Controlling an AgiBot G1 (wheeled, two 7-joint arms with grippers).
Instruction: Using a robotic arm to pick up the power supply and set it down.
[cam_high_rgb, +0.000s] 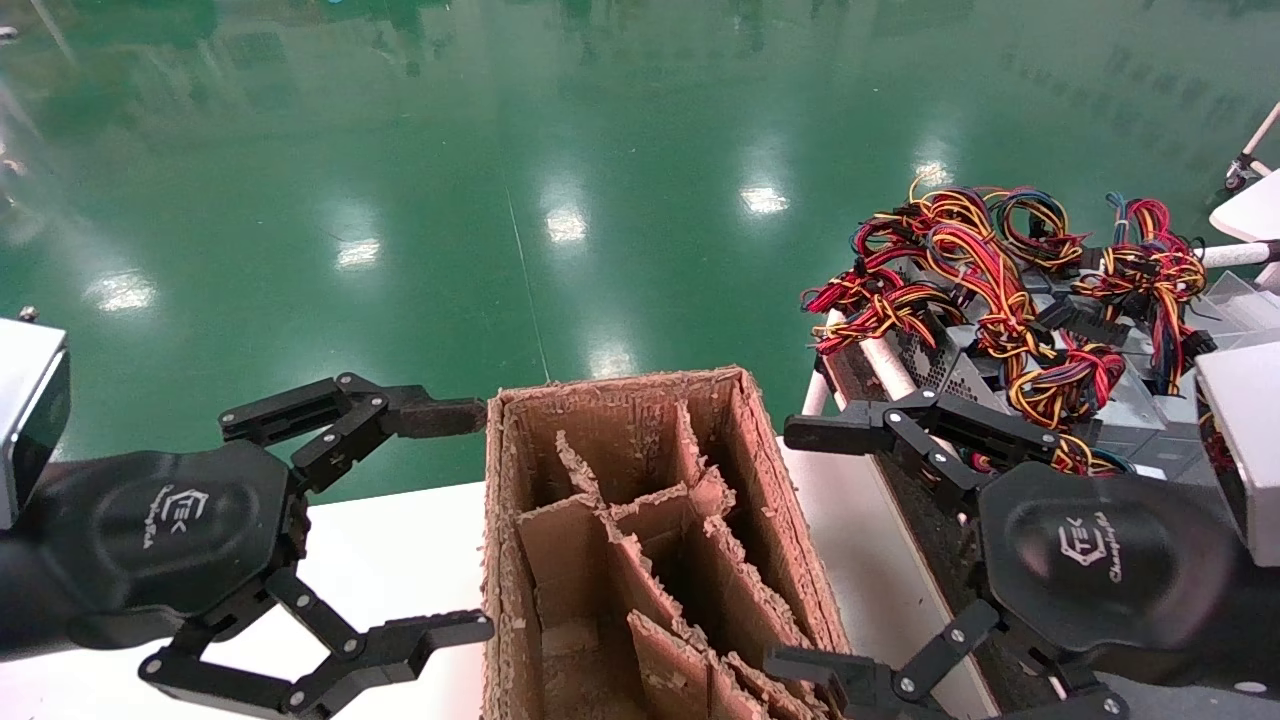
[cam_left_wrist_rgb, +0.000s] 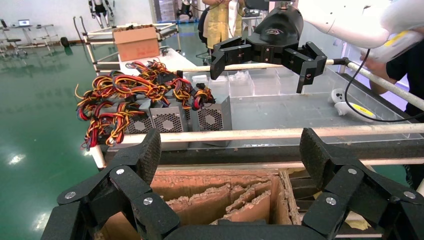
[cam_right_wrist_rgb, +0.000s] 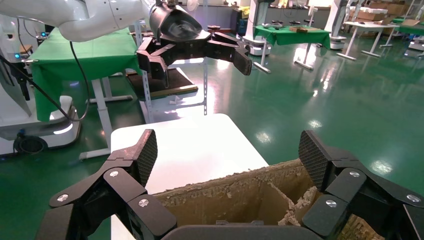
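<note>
Several silver-grey power supplies (cam_high_rgb: 945, 362) with perforated fan grilles lie on a cart at the right, under tangled red, yellow and black wires (cam_high_rgb: 985, 265). The left wrist view shows their grilles (cam_left_wrist_rgb: 212, 118) in a row. My right gripper (cam_high_rgb: 798, 550) hangs open and empty in front of them, beside the cardboard box, touching nothing. My left gripper (cam_high_rgb: 470, 518) is open and empty on the other side of that box. Each wrist view shows its own open fingers (cam_left_wrist_rgb: 148, 151) (cam_right_wrist_rgb: 146, 151) and the other arm's gripper (cam_left_wrist_rgb: 261, 70) (cam_right_wrist_rgb: 197, 64) across the box.
A torn brown cardboard divider box (cam_high_rgb: 497, 540) stands on the white table (cam_high_rgb: 400, 540) between the grippers. The cart has white tube rails (cam_left_wrist_rgb: 300, 132) along its edge. Beyond is green floor (cam_high_rgb: 500, 200). A closed carton (cam_left_wrist_rgb: 136, 42) sits on a far rack.
</note>
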